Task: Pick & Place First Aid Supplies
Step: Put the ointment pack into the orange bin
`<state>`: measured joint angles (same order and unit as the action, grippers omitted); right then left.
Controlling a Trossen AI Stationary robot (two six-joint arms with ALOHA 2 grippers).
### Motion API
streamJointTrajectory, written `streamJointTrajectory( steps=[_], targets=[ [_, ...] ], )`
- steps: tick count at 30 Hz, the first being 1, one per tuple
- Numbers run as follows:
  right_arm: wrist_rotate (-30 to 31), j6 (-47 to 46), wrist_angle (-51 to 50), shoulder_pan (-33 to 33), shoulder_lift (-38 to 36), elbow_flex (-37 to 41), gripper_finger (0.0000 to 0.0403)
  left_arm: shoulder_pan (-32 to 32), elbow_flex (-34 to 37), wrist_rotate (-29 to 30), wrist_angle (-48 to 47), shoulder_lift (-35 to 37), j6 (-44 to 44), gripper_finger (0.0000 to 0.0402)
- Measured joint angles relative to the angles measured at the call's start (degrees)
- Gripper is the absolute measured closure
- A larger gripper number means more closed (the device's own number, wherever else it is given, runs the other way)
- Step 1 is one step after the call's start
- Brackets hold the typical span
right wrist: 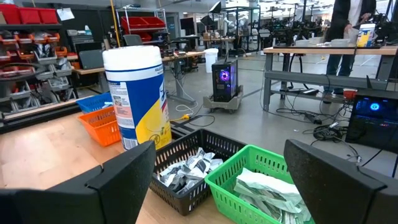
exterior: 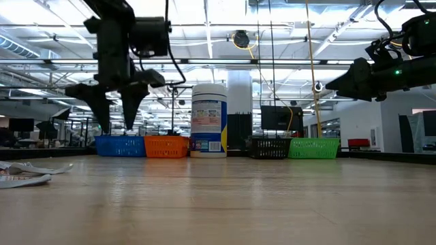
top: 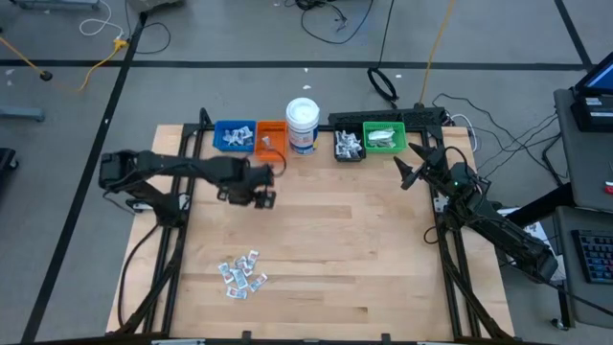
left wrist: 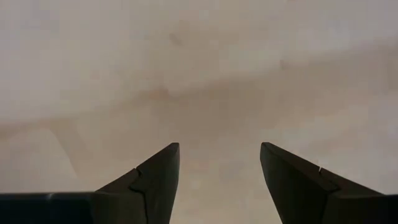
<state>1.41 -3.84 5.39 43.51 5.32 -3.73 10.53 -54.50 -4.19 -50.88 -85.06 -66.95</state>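
A small heap of first aid supplies, tiny white and silvery packets, lies on the wooden table near its front left; its edge shows in the low view. My left gripper hangs above bare wood in front of the orange bin, pointing down, open, nothing between its fingers. In the low view it stands well clear of the tabletop. My right gripper waits level at the table's right, open, facing the black and green bins.
Along the far edge stand a blue bin, an orange bin, a white jar with a blue label, a black bin and a green bin; four hold packets. Bare wood spans the middle.
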Motion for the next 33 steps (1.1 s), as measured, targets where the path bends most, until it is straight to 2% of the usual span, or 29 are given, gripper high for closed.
streamJointTrajectory(
  steps=[8,16,24,33],
  targets=[
    [0.00,0.00,0.00,0.02,0.00,0.01,0.0050,-16.18,0.00,-5.17,0.10,-0.02,-5.87,0.0172],
    [0.00,0.01,0.00,0.00,0.00,0.01,0.0050,-26.79,0.02,-11.12,-0.47,-0.04,-10.98,0.0172],
    [0.00,0.00,0.00,0.01,0.00,0.01,0.0050,-31.70,0.05,-12.40,-5.94,-0.96,-17.41,0.0172],
    [0.00,0.00,0.02,0.00,0.00,0.00,0.0050,-31.96,4.15,-15.75,-2.08,-3.59,-16.90,0.0172]
  ],
)
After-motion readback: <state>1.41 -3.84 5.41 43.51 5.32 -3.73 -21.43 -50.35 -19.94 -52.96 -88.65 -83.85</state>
